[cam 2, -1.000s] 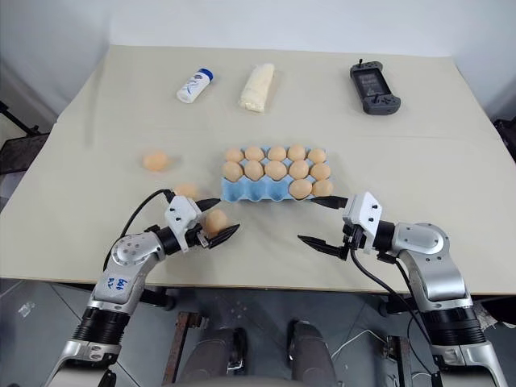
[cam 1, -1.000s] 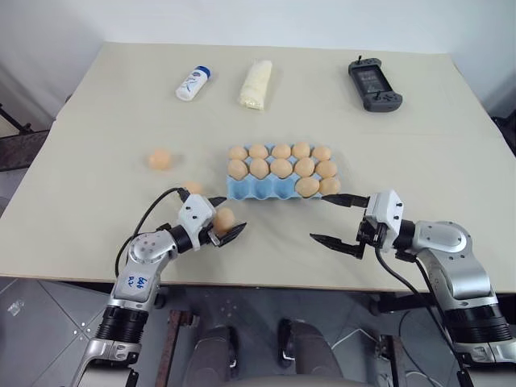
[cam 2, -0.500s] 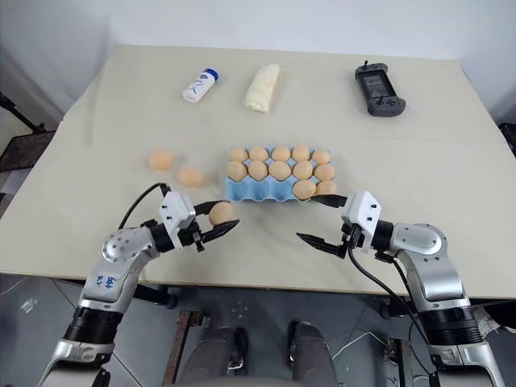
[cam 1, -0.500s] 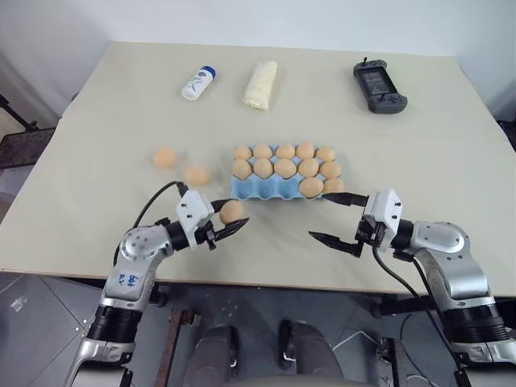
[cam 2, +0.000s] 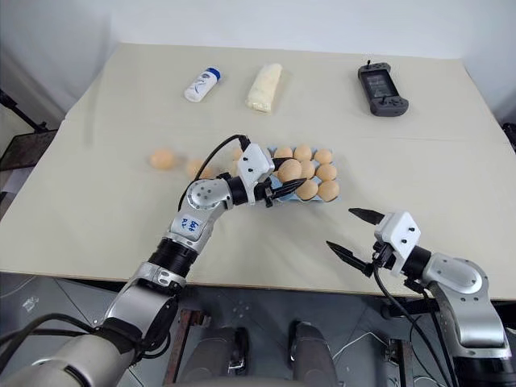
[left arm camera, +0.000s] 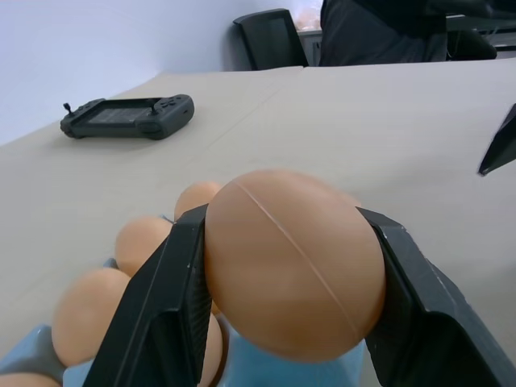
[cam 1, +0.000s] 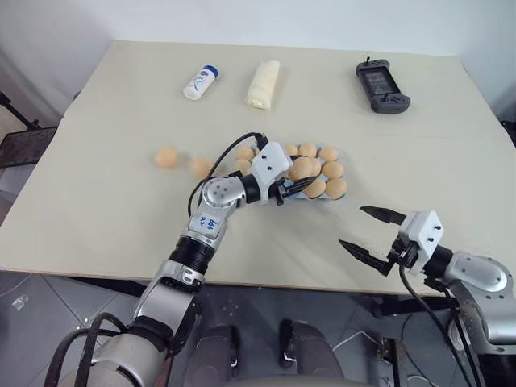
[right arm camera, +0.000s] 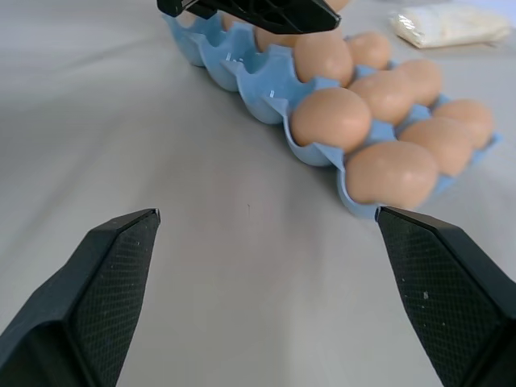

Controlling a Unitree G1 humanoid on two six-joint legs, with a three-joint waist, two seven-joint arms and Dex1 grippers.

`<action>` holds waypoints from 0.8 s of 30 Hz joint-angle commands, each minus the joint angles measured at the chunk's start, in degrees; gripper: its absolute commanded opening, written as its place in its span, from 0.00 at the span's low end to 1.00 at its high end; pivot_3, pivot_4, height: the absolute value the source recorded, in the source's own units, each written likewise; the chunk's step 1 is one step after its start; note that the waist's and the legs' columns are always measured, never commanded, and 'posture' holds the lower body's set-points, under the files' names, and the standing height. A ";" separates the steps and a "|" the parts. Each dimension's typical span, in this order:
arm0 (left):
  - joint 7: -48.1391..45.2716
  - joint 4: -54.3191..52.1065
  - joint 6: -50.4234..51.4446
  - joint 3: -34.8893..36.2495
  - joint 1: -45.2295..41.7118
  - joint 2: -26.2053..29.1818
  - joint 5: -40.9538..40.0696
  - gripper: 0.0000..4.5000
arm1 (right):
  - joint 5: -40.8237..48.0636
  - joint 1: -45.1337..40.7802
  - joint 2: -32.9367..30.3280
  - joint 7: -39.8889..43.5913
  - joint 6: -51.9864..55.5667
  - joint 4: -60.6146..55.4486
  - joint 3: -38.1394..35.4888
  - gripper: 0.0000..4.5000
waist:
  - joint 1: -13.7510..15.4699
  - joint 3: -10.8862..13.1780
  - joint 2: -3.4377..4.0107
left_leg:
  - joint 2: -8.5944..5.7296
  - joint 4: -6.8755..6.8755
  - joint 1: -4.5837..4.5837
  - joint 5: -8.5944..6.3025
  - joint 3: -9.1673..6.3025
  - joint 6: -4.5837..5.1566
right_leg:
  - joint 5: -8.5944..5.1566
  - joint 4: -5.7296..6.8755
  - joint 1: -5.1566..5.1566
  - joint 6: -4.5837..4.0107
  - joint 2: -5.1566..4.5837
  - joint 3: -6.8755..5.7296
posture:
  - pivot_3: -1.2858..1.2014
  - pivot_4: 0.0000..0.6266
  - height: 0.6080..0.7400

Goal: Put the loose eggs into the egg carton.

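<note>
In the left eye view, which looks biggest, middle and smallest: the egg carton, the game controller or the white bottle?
1. Egg carton, though the arm hides part of it.
2. Game controller.
3. White bottle, the smallest.
The controller and bottle lie farther from the camera, so they look smaller than they are.

The left gripper (cam 1: 292, 182) and its egg (cam 1: 302, 169) cover the middle of the carton (right arm camera: 242, 76), so its near-row cups there cannot be counted as full or empty. In the left wrist view the carton's blue is cut off at the bottom edge. The label on the bottle (cam 1: 198, 81) near the table's (cam 1: 97, 185) far edge is too small to read.
</note>
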 commanded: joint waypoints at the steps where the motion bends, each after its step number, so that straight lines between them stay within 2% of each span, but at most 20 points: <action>1: -1.56 1.59 -2.12 0.62 -0.96 0.63 0.05 0.52 | 1.42 1.87 0.55 -2.27 0.46 -4.44 -2.59 1.00 | 0.09 0.00 0.00 | 0.00 0.01 0.00 0.00 0.00 0.01 | 0.00 0.01 0.01 0.00 -0.01 0.01 | 0.52 0.24 1.00; 2: -2.10 2.20 -2.30 0.54 -1.03 0.83 0.13 0.52 | 1.47 2.26 0.66 -2.70 0.54 -4.88 -2.68 1.00 | 0.11 0.00 0.00 | 0.00 0.02 -0.02 0.01 -0.01 0.02 | 0.00 0.02 0.00 0.00 -0.02 0.01 | 0.52 0.24 1.00; 3: -2.49 2.90 -2.22 0.45 -1.16 1.00 0.24 0.56 | 1.54 2.53 0.74 -3.07 0.60 -5.22 -2.68 1.00 | 0.11 0.00 0.00 | 0.00 0.02 -0.01 0.01 -0.03 0.01 | 0.00 0.02 0.01 0.00 -0.02 0.01 | 0.52 0.24 1.00; 5: -2.49 4.71 -1.68 0.51 -1.71 1.12 0.46 0.67 | 1.58 2.82 0.90 -3.70 0.74 -5.84 -2.49 1.00 | 0.14 0.00 0.00 | 0.00 0.03 -0.02 0.01 -0.02 0.02 | 0.00 0.03 0.00 0.00 -0.03 0.02 | 0.52 0.24 1.00; 9: -1.46 6.45 -1.72 0.82 -2.35 1.14 1.09 0.95 | 1.71 2.19 0.99 -4.35 1.10 -6.31 -1.80 1.00 | 0.16 0.00 0.00 | -0.01 0.02 -0.04 0.00 -0.03 0.03 | 0.00 0.00 -0.01 0.00 -0.04 0.01 | 0.52 0.24 1.00; 10: -1.50 6.24 -2.01 0.92 -2.25 1.18 1.04 0.99 | 1.76 1.91 0.96 -4.37 1.15 -6.27 -1.66 1.00 | 0.15 0.00 0.00 | -0.01 0.01 -0.04 0.00 -0.03 0.04 | 0.00 -0.01 -0.01 0.00 -0.04 0.00 | 0.52 0.24 1.00; 14: -4.61 -0.14 -1.84 1.88 0.87 2.82 -1.41 0.99 | 1.86 -0.04 0.73 -3.61 1.21 -5.30 -0.51 1.00 | -0.05 0.00 0.00 | -0.01 0.02 -0.04 0.00 -0.02 0.04 | 0.00 0.01 -0.01 0.00 -0.03 0.01 | 0.52 0.24 1.00; 20: -11.71 -16.47 2.50 4.91 11.58 12.41 -6.23 0.99 | 2.05 -4.72 0.55 -1.29 1.07 -2.65 1.86 1.00 | -0.70 0.00 0.01 | 0.04 -0.06 0.04 0.05 -0.03 -0.09 | -0.03 0.09 -0.03 -0.06 -0.01 0.04 | 0.52 0.24 1.00; 24: -14.24 -22.90 5.34 8.45 19.08 19.21 -8.97 0.99 | 2.67 -7.06 1.14 0.23 0.51 -1.01 2.89 1.00 | -0.77 0.00 0.01 | 0.03 -0.01 0.05 0.06 -0.05 -0.06 | -0.03 0.11 -0.01 -0.07 -0.05 0.05 | 0.52 0.24 1.00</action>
